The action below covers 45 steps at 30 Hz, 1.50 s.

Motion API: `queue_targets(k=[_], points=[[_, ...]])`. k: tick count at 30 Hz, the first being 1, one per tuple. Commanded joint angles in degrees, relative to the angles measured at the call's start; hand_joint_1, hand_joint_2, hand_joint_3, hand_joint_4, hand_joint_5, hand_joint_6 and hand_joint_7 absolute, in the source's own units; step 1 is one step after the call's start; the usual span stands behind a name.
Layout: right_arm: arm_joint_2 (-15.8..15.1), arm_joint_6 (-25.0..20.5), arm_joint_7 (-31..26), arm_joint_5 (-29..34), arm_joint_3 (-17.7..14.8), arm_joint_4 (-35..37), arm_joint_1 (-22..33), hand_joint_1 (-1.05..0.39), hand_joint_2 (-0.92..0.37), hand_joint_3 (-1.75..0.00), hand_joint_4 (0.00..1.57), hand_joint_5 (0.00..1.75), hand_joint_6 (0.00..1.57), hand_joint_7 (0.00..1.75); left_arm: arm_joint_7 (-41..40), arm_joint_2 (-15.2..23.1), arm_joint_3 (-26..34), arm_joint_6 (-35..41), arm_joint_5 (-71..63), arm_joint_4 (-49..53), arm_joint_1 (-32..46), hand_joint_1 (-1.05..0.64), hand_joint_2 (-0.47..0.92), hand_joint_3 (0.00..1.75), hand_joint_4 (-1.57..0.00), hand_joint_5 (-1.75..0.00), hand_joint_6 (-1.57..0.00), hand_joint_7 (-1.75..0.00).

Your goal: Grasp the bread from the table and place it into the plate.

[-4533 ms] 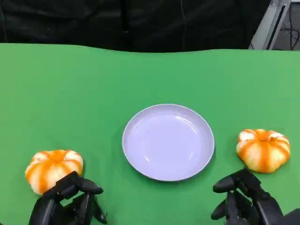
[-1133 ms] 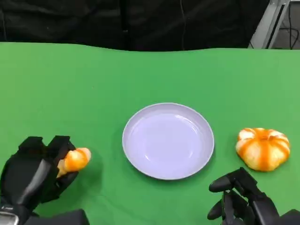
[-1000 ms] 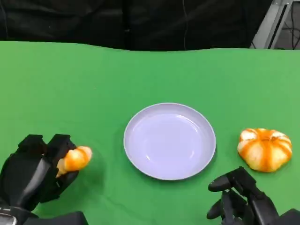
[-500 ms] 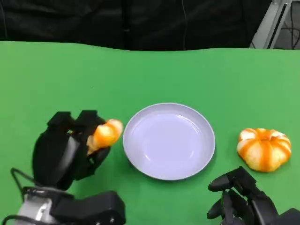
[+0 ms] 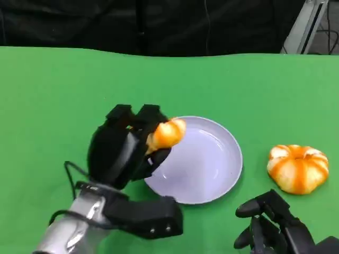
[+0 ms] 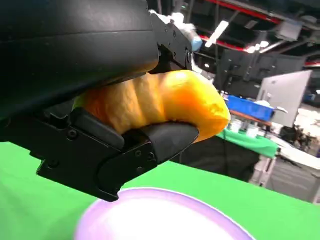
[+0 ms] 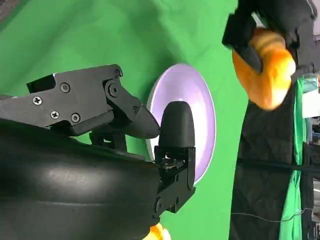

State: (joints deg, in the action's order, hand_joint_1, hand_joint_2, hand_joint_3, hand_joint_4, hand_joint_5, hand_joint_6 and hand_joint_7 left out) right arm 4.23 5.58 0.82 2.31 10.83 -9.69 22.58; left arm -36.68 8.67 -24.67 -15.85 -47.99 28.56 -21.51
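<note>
My left hand [image 5: 124, 151] grips an orange-and-white bread [image 5: 166, 133] and holds it in the air over the left edge of the pale lilac plate [image 5: 212, 169]. In the left wrist view the bread [image 6: 160, 102] is wedged between the black fingers [image 6: 145, 150], with the plate [image 6: 165, 220] below. A second bread [image 5: 297, 168] lies on the green table to the right of the plate. My right hand [image 5: 275, 225] rests low at the front right, fingers apart, holding nothing. The right wrist view shows the plate [image 7: 197, 107] and the held bread [image 7: 265, 70].
The green table [image 5: 63, 90] stretches wide around the plate. A dark curtain runs along its far edge, with a metal frame [image 5: 304, 26] at the far right.
My left hand closed on the left bread, lifted it off the table and carried it right to the plate's left edge. The right hand and the other bread stayed put.
</note>
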Motion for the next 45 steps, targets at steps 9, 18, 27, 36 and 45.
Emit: queue_targets(k=[9, 18, 27, 36, 45], points=[[-0.5, 0.5, -0.4, 0.0, 0.6, -1.4, 1.5, -0.3, -0.92, -0.97, 0.4, 1.75, 0.19, 1.75, 9.9, -1.7, -1.9, 1.8, 2.9, 2.9, -5.9, -0.29, 0.62, 1.04, -0.63, -1.66, -0.46, -1.39], [-0.7, 0.0, -0.2, 0.0, 0.7, -2.5, 2.3, -0.3, -0.92, -0.95, 0.4, 1.75, 0.18, 1.75, 25.8, 0.7, -3.8, 5.7, 2.7, -0.1, -8.0, -0.65, 0.92, 0.38, 0.0, -0.39, -0.01, -0.29], [-0.4, -0.7, -0.5, 0.0, 1.1, -3.8, 2.8, -0.29, -0.92, -0.95, 0.4, 1.75, 0.18, 1.75, 37.3, 2.3, -4.2, 9.7, 3.3, -4.5, -7.5, -0.9, 0.92, 0.49, 0.0, 0.0, 0.0, 0.0], [0.3, -2.1, -1.6, 0.2, 1.7, -5.3, 3.2, -0.28, -0.92, -0.97, 0.39, 1.75, 0.16, 1.75, 40.9, 7.2, -0.4, 1.8, 10.8, -10.9, -4.6, -0.86, 0.92, 0.51, -0.1, -0.07, -0.15, -0.08], [-0.3, -1.2, -1.5, 0.2, 2.0, -5.5, 3.9, -0.27, -0.92, -0.97, 0.36, 1.75, 0.13, 1.75, 40.3, 8.4, 6.4, -3.0, 20.2, -18.4, 4.0, -0.56, 0.92, 0.42, -0.14, -0.86, -0.36, -0.19]])
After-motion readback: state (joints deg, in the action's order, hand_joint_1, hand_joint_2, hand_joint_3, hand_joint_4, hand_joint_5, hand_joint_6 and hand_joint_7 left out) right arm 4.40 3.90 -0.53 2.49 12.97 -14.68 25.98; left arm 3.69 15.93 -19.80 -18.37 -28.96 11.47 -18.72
